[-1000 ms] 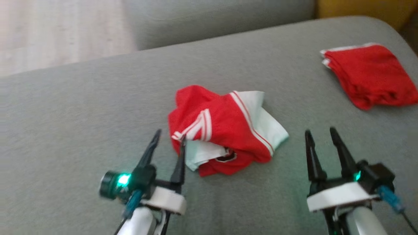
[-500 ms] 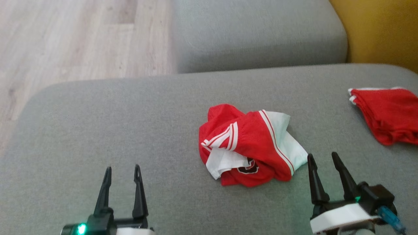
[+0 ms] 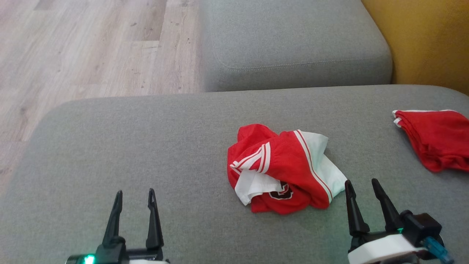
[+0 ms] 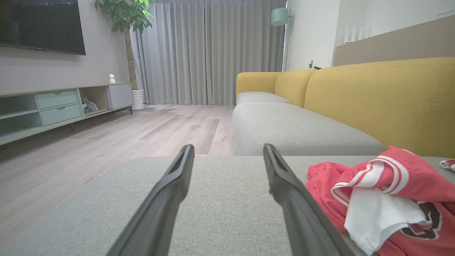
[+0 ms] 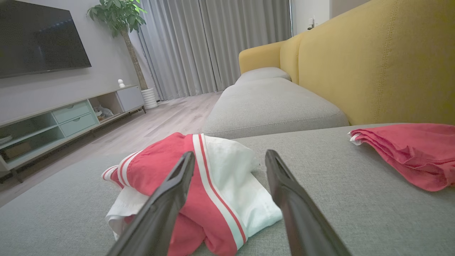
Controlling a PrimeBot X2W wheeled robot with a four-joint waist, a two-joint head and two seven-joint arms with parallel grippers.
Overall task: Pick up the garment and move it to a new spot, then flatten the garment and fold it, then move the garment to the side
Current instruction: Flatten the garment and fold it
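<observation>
The garment (image 3: 282, 168) is a crumpled red piece with white stripes and white panels, lying in a heap on the grey cushion (image 3: 146, 146). My left gripper (image 3: 134, 196) stands open at the lower left, well left of the heap, with nothing between its fingers. My right gripper (image 3: 362, 185) stands open at the lower right, just off the heap's right edge, also with nothing in it. The left wrist view has the garment (image 4: 384, 199) off to the right of the fingers. In the right wrist view the garment (image 5: 199, 185) lies just ahead of the fingers.
A second red garment (image 3: 436, 139), folded, lies at the cushion's right edge. Another grey cushion (image 3: 293, 40) sits beyond, with a yellow sofa back (image 3: 421, 36) to the right. Wooden floor (image 3: 84, 47) lies past the cushion's far-left edge.
The head camera has tilted up and turned, shifting the whole picture. My left gripper, which was at the heap's left edge, now stands far to its left, still open. The garment lies the same.
</observation>
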